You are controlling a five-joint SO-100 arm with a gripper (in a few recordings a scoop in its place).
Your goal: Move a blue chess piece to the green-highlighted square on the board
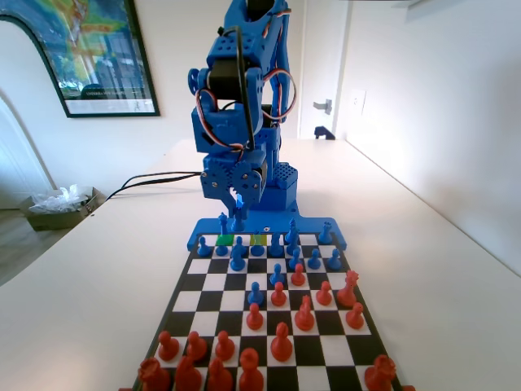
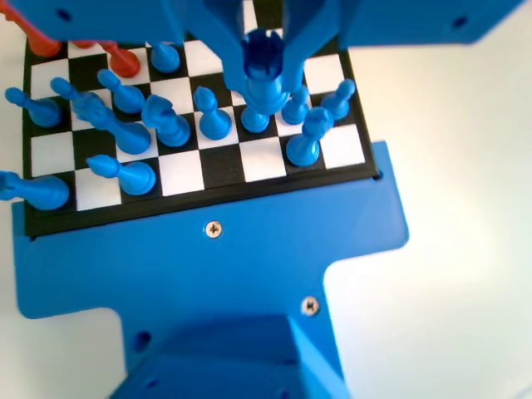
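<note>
My gripper (image 1: pixel 238 198) hangs over the far end of the board (image 1: pixel 207 282), shut on the blue chess piece (image 1: pixel 238 208). In the wrist view the jaws come down from the top edge and clamp the blue chess piece (image 2: pixel 266 73), whose top looks like a notched crown, above the board's (image 2: pixel 263 159) back rows. The gripper (image 2: pixel 266 60) holds it at about the height of the other blue pieces. The green-highlighted square (image 1: pixel 225 241) lies in the far row, just below and slightly left of the held piece. A paler yellow-green square (image 1: pixel 258 239) sits to its right.
Blue pawns (image 1: pixel 237 262) and taller blue pieces (image 2: pixel 169 125) crowd the rows under the gripper. Red pieces (image 1: pixel 281 342) fill the near half in the fixed view. Black cables (image 1: pixel 155 179) run off left across the white table (image 1: pixel 98 285).
</note>
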